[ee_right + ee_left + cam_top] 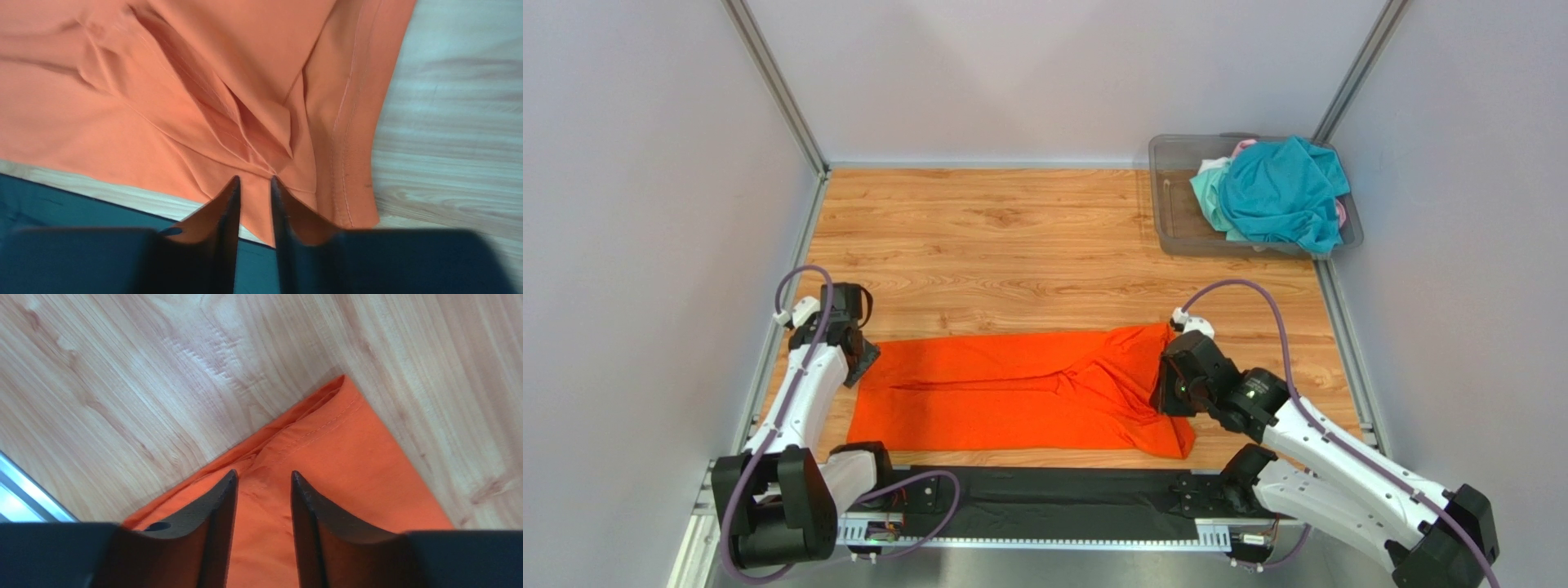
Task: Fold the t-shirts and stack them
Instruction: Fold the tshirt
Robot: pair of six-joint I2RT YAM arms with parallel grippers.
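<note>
The bright orange t-shirt lies as a long folded strip across the near part of the wooden table. My left gripper sits at its left end. In the left wrist view the gripper is open, fingers apart over the shirt's corner. My right gripper is at the bunched right end. In the right wrist view the gripper has its jaws slightly apart above the fabric, and creases run to the tips. The teal shirt, a pale mint one and a bit of pink are piled in the bin.
The clear grey plastic bin stands at the back right corner. A black mat runs along the table's near edge between the arm bases, also seen in the right wrist view. Grey walls and metal rails enclose the table.
</note>
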